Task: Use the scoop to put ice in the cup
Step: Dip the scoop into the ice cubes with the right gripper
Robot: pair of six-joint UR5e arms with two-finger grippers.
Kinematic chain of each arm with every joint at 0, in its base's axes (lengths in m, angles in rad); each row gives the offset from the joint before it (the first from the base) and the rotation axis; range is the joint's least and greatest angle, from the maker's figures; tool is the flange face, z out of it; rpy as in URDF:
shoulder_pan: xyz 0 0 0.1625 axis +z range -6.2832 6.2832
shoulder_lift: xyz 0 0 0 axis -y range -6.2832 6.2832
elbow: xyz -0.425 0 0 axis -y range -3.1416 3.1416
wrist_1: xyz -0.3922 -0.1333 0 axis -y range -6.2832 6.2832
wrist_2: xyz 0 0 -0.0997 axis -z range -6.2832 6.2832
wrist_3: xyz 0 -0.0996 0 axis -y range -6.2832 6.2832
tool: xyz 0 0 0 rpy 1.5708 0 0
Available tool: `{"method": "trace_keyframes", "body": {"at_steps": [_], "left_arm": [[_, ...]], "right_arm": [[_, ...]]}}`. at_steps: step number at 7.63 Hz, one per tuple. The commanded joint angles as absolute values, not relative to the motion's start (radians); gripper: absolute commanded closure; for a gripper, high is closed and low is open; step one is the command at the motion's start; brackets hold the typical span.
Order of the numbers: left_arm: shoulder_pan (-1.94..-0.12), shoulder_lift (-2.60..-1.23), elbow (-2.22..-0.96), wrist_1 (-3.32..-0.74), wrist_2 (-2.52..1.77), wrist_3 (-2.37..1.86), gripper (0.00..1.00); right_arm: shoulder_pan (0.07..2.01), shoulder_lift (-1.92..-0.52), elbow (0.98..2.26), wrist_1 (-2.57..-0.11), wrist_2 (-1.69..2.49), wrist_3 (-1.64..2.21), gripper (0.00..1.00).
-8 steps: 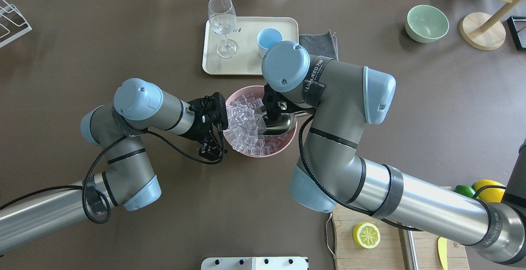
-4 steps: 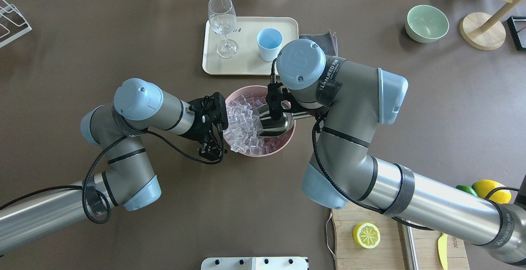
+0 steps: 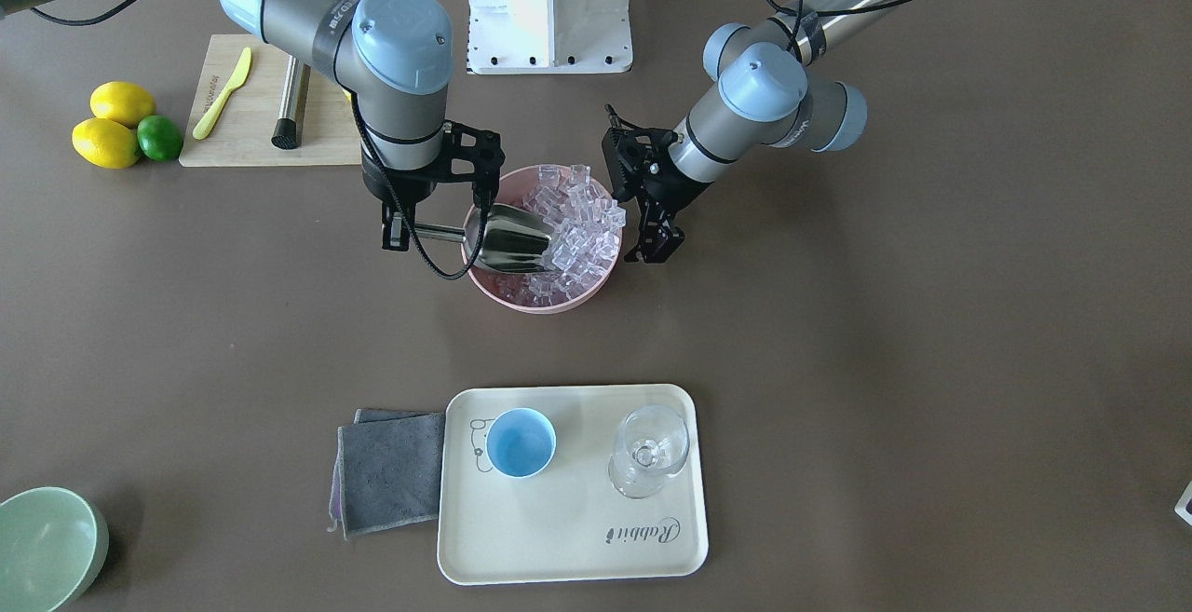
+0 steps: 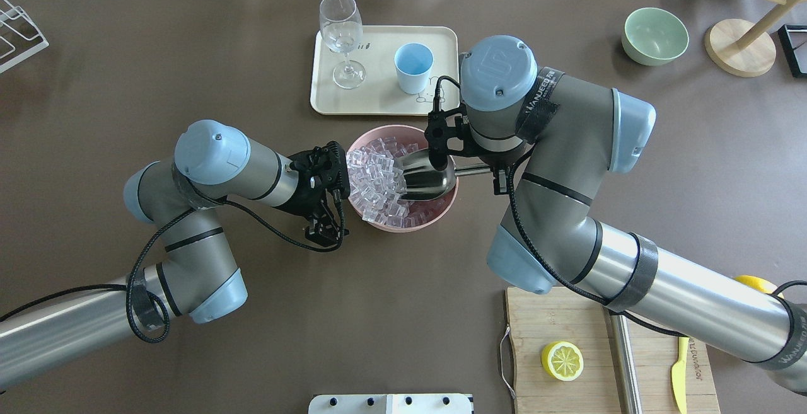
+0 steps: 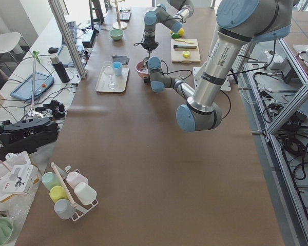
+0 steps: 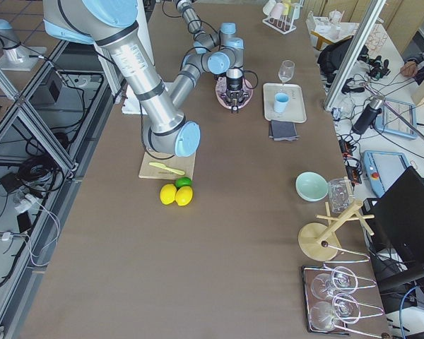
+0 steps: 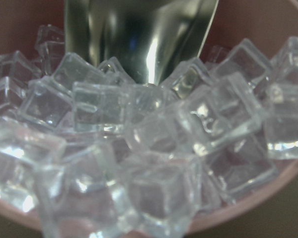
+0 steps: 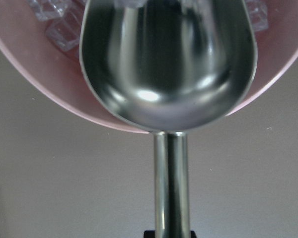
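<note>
The steel scoop (image 4: 425, 178) lies tilted in the pink bowl (image 4: 403, 225), its mouth against the pile of clear ice (image 4: 378, 178). In the right wrist view its trough (image 8: 169, 64) is empty. My right gripper (image 4: 495, 174) is shut on the scoop's handle, just outside the bowl's right rim. My left gripper (image 4: 325, 231) hangs open and empty just outside the bowl's left rim, and its camera looks at the ice (image 7: 139, 148). The light-blue cup (image 4: 414, 67) stands empty and upright on the cream tray (image 4: 378, 96) behind the bowl.
A stemmed glass (image 4: 341, 29) stands on the tray's left part. A grey cloth (image 3: 391, 468) lies beside the tray. A pale green bowl (image 4: 655, 36) and a wooden stand (image 4: 741, 45) are at the far right. A cutting board (image 4: 567, 389) with a lemon half is at the near right.
My right arm has turned its gripper a little, with the scoop staying in about the same place in the ice. The pink bowl slid slightly toward the tray and the cup is still in view. The left arm has not moved.
</note>
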State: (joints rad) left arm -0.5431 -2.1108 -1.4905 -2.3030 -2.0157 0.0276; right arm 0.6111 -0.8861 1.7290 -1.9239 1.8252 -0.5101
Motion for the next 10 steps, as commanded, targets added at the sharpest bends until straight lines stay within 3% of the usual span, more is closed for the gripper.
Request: {"method": "trace_keyframes", "body": {"at_steps": [1,7,10], "left_arm": [[-0.543,-2.111,-1.489,-2.304,-2.016,0.028,0.01],[-0.543,-2.111,-1.491,-2.304,-2.016,0.026,0.01],[-0.543,-2.109,-1.491,-2.304,-2.016,0.026,0.01]], "right_arm": [[0.627,-0.908,1.727,-1.855,1.899,-0.486,1.00],[0.634,-0.946,1.723,-1.787,1.979,-0.462,1.00],[0.634,-0.985,1.691,-1.642,1.976,-0.365,1.00]]}}
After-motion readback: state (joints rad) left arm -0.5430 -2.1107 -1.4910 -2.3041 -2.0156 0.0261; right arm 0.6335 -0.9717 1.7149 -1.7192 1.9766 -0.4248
